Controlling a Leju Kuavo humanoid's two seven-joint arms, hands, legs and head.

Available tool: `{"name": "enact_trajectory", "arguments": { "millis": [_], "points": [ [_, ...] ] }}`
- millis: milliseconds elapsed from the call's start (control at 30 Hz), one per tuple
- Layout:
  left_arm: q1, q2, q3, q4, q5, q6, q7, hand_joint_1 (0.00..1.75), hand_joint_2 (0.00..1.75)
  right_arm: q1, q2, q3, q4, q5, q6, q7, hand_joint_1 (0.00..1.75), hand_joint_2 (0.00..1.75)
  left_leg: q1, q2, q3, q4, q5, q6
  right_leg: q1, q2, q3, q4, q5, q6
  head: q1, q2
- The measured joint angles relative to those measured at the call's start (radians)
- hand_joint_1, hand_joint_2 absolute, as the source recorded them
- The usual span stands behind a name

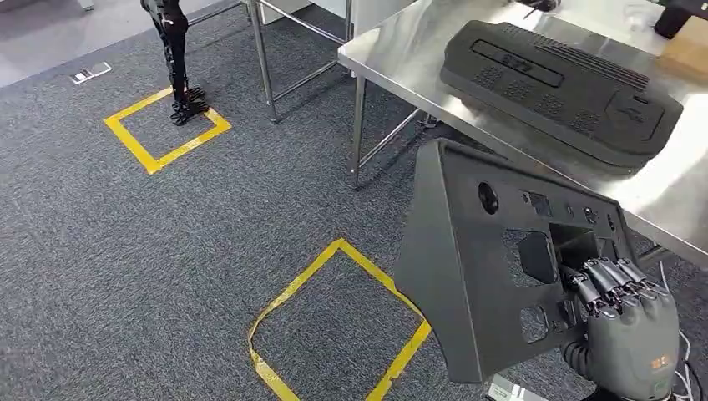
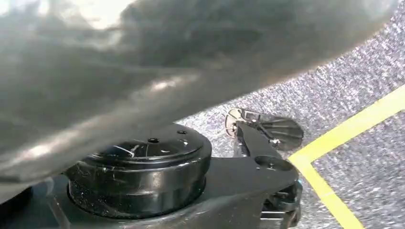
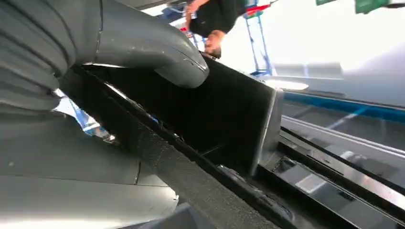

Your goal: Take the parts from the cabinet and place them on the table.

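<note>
Dark grey angular panel part (image 1: 493,267) with cutouts and a round hole sits lower right of the head frame, held up off the floor, its upper edge just at the front edge of the steel table (image 1: 401,50). Right hand (image 1: 622,322) at lower right corner grips it: dark fingers (image 1: 614,280) hooked into a rectangular opening on the panel's face, grey palm below. In the right wrist view the thick grey thumb (image 3: 157,52) lies on the part's dark edge, with the panel's inner wall (image 3: 224,114) running across mid-frame.

Second part, a long flat black panel (image 1: 559,83) with ribbed vents, lies on the table top, upper right of the head frame, well apart from the held one. A tan block (image 1: 689,50) sits at the far right table edge.

Left hand: cannot tell its state; left wrist view is blurred grey up close over grey carpet (image 2: 363,71).

Floor: grey carpet with a yellow tape square (image 1: 334,326) bottom centre, another yellow square (image 1: 167,129) upper left with a black stand foot (image 1: 179,100) inside it. A person's hand (image 3: 215,43) is at the top of the right wrist view.
</note>
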Motion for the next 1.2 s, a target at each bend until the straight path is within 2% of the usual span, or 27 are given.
{"name": "enact_trajectory", "arguments": {
  "millis": [33, 67, 100, 133, 167, 200, 300, 333, 367, 400, 467, 500, 533, 600, 633, 667, 700, 800, 833, 900, 933, 1000, 1033, 1067, 1133, 1167, 1200],
  "points": [
    [0.000, 0.000, 0.001, 0.000, 0.000, 0.000, 0.000, 0.00, 0.00, 0.000, 0.001, 0.000, 0.002, 0.000, 0.000, 0.000, 1.75, 1.75, 0.000, 0.010, 0.000, 0.000, 0.000, 0.000, -0.001, -0.001, 0.005, -0.004, 0.005, 0.006, 0.000, 0.000],
    [0.000, 0.000, 0.002, 0.000, 0.000, 0.000, 0.000, 0.00, 0.00, 0.000, 0.002, 0.000, 0.004, 0.000, 0.000, 0.000, 1.75, 1.75, 0.000, 0.020, 0.000, 0.000, 0.000, 0.000, -0.001, -0.003, 0.037, -0.056, 0.025, 0.015, 0.000, 0.000],
    [-0.001, 0.000, 0.002, 0.000, 0.000, 0.000, 0.000, 0.00, 0.00, 0.000, 0.003, -0.001, 0.005, 0.000, 0.001, 0.000, 1.75, 1.75, 0.000, 0.029, 0.000, 0.000, 0.000, 0.000, -0.001, -0.010, 0.089, -0.146, 0.054, 0.023, 0.002, 0.000],
    [-0.002, 0.000, 0.003, 0.000, 0.000, 0.000, 0.000, 0.00, 0.00, -0.001, 0.003, -0.002, 0.006, 0.000, 0.001, 0.000, 1.75, 1.75, 0.000, 0.036, 0.001, 0.000, 0.000, -0.001, 0.001, -0.033, 0.150, -0.249, 0.082, 0.027, 0.002, 0.000],
    [-0.002, 0.000, 0.004, 0.000, 0.000, 0.000, -0.001, 0.00, 0.00, -0.002, 0.003, -0.003, 0.006, 0.000, 0.001, 0.000, 1.75, 1.75, -0.001, 0.041, 0.003, 0.000, -0.001, -0.002, 0.005, -0.073, 0.188, -0.322, 0.089, 0.019, 0.003, 0.000],
    [-0.002, 0.000, 0.005, 0.000, 0.000, 0.000, -0.001, 0.00, 0.00, -0.004, 0.004, -0.004, 0.007, 0.000, 0.001, 0.000, 1.75, 1.75, -0.008, 0.049, 0.003, 0.001, -0.004, -0.008, 0.017, -0.069, 0.193, -0.321, 0.096, 0.010, 0.002, 0.000],
    [-0.003, -0.002, 0.006, 0.000, 0.000, 0.000, -0.001, 0.00, 0.00, -0.004, 0.005, -0.008, 0.007, 0.000, 0.001, 0.000, 1.75, 1.75, -0.003, 0.070, 0.008, -0.007, 0.001, -0.023, 0.024, -0.041, 0.177, -0.321, 0.102, -0.011, 0.002, 0.000],
    [-0.004, -0.003, 0.006, 0.000, 0.000, 0.000, -0.001, 0.00, 0.00, -0.005, 0.005, -0.011, 0.007, 0.000, 0.001, 0.000, 1.75, 1.75, -0.004, 0.073, 0.008, -0.006, -0.008, -0.032, 0.012, -0.031, 0.200, -0.340, 0.111, -0.023, 0.003, 0.000],
    [-0.005, -0.002, 0.006, 0.000, 0.000, 0.000, -0.001, 0.00, 0.00, -0.002, 0.006, -0.012, 0.007, 0.000, 0.001, 0.000, 1.75, 1.75, 0.000, 0.041, 0.007, 0.018, -0.026, -0.033, 0.006, -0.025, 0.205, -0.345, 0.113, -0.027, -0.001, 0.000],
    [-0.003, -0.002, 0.006, 0.000, 0.000, 0.000, -0.001, 0.00, 0.00, -0.006, 0.006, -0.013, 0.007, 0.000, 0.001, 0.000, 1.75, 1.75, 0.001, 0.012, -0.013, 0.072, -0.062, -0.032, 0.003, -0.020, 0.207, -0.346, 0.115, -0.040, -0.002, 0.000],
    [-0.002, -0.001, 0.006, 0.000, 0.000, 0.000, -0.001, 0.00, 0.00, -0.006, 0.010, -0.013, 0.009, 0.000, 0.002, 0.000, 1.75, 1.75, 0.001, -0.015, -0.085, 0.229, -0.138, -0.034, 0.005, -0.003, 0.206, -0.346, 0.115, -0.041, -0.007, 0.000],
    [-0.002, 0.000, 0.007, 0.000, 0.000, 0.000, -0.001, 0.00, 0.00, -0.006, 0.010, -0.013, 0.010, 0.000, 0.002, -0.001, 1.75, 1.75, 0.001, -0.018, -0.116, 0.291, -0.156, -0.036, 0.006, 0.008, 0.206, -0.345, 0.115, -0.041, -0.007, 0.000],
    [-0.001, 0.000, 0.007, 0.000, 0.000, 0.000, -0.001, 0.00, 0.00, -0.006, 0.011, -0.013, 0.011, 0.000, 0.002, -0.001, 1.75, 1.75, 0.001, -0.018, -0.121, 0.298, -0.145, -0.036, 0.006, 0.019, 0.207, -0.344, 0.115, -0.041, -0.006, 0.000],
    [-0.001, 0.000, 0.008, 0.000, 0.000, 0.000, -0.001, 0.00, 0.00, -0.006, 0.014, -0.013, 0.013, 0.000, 0.002, -0.001, 1.75, 1.75, 0.004, -0.020, -0.069, 0.187, -0.067, -0.038, 0.004, 0.042, 0.209, -0.340, 0.114, -0.040, -0.007, 0.000],
    [-0.001, 0.000, 0.008, 0.000, 0.000, 0.000, -0.001, 0.00, 0.00, -0.006, 0.015, -0.013, 0.013, 0.000, 0.002, -0.001, 1.75, 1.75, 0.010, -0.032, -0.025, 0.094, -0.019, -0.041, 0.001, 0.053, 0.209, -0.334, 0.112, -0.037, -0.007, 0.000],
    [0.000, 0.000, 0.008, 0.000, 0.000, 0.000, -0.001, 0.00, 0.00, -0.006, 0.015, -0.013, 0.013, 0.000, 0.002, -0.002, 1.75, 1.75, 0.019, -0.069, 0.005, 0.027, 0.000, -0.045, 0.002, 0.061, 0.203, -0.326, 0.108, -0.030, -0.007, 0.000],
    [0.000, -0.001, 0.009, 0.002, 0.002, 0.000, -0.001, 0.00, 0.00, -0.008, 0.014, -0.014, 0.013, 0.000, 0.002, -0.003, 1.75, 1.75, 0.021, -0.094, 0.013, 0.007, -0.016, -0.047, 0.012, 0.068, 0.190, -0.309, 0.104, -0.024, -0.007, 0.000],
    [-0.002, -0.001, 0.011, 0.002, 0.006, 0.003, -0.002, 0.00, 0.00, -0.004, 0.014, -0.014, 0.013, -0.008, 0.002, -0.011, 1.75, 1.75, 0.003, -0.066, 0.002, 0.014, -0.011, -0.028, 0.003, 0.095, 0.176, -0.318, 0.114, -0.006, -0.003, 0.000],
    [-0.001, -0.001, 0.013, 0.002, 0.008, 0.005, -0.005, 0.00, 0.00, -0.004, 0.015, -0.014, 0.013, -0.011, 0.002, -0.013, 1.75, 1.75, 0.007, -0.056, 0.006, 0.008, -0.007, -0.018, 0.001, 0.103, 0.167, -0.316, 0.114, -0.003, -0.004, 0.000],
    [-0.004, -0.002, 0.018, 0.002, 0.009, 0.007, -0.008, 0.00, 0.00, -0.005, 0.014, -0.016, 0.014, -0.015, 0.002, -0.019, 1.75, 1.75, 0.008, -0.038, 0.006, 0.003, -0.003, -0.004, 0.005, 0.031, 0.132, -0.253, 0.083, -0.003, 0.007, 0.000],
    [-0.004, -0.002, 0.020, 0.003, 0.011, 0.008, -0.008, 0.00, 0.00, -0.009, 0.014, -0.016, 0.015, -0.017, 0.002, -0.019, 1.75, 1.75, 0.006, -0.029, 0.004, 0.004, -0.003, -0.002, 0.005, 0.012, 0.094, -0.177, 0.052, -0.006, 0.013, 0.000],
    [-0.003, 0.000, 0.025, 0.004, 0.016, 0.011, -0.009, 0.00, 0.00, -0.008, 0.014, -0.016, 0.020, -0.023, 0.002, -0.023, 1.75, 1.75, 0.004, -0.007, 0.002, 0.004, -0.005, 0.000, 0.004, 0.000, 0.017, -0.027, 0.003, -0.008, 0.013, 0.000],
    [-0.003, 0.002, 0.026, 0.006, 0.016, 0.016, -0.012, 0.00, 0.00, -0.009, 0.014, -0.016, 0.023, -0.027, 0.002, -0.024, 1.75, 1.75, 0.004, 0.003, 0.002, 0.004, -0.005, 0.000, 0.004, -0.001, 0.003, 0.000, 0.001, -0.003, 0.013, 0.000],
    [-0.003, 0.003, 0.026, 0.011, 0.016, 0.019, -0.018, 0.00, 0.00, -0.008, 0.015, -0.016, 0.026, -0.027, 0.002, -0.027, 1.75, 1.75, 0.004, 0.012, 0.002, 0.004, -0.006, 0.000, 0.004, -0.001, 0.016, -0.027, 0.015, 0.003, 0.013, 0.000],
    [-0.004, 0.006, 0.026, 0.017, 0.012, 0.021, -0.029, 0.00, 0.00, -0.008, 0.015, -0.016, 0.029, -0.026, 0.002, -0.029, 1.75, 1.75, 0.004, 0.027, 0.004, 0.003, -0.008, -0.002, 0.006, -0.015, 0.110, -0.199, 0.077, 0.016, 0.013, 0.000],
    [-0.005, 0.006, 0.026, 0.022, 0.009, 0.023, -0.032, 0.00, 0.00, -0.009, 0.014, -0.016, 0.029, -0.026, 0.002, -0.029, 1.75, 1.75, 0.004, 0.028, 0.006, 0.003, -0.008, -0.003, 0.009, -0.034, 0.165, -0.290, 0.100, 0.016, 0.013, 0.000],
    [-0.006, 0.007, 0.026, 0.027, 0.009, 0.026, -0.032, 0.00, 0.00, -0.013, 0.014, -0.016, 0.029, -0.026, 0.002, -0.029, 1.75, 1.75, 0.001, 0.032, 0.006, 0.003, -0.011, -0.007, 0.017, -0.042, 0.175, -0.315, 0.101, 0.007, 0.011, 0.000]
  ]
}}
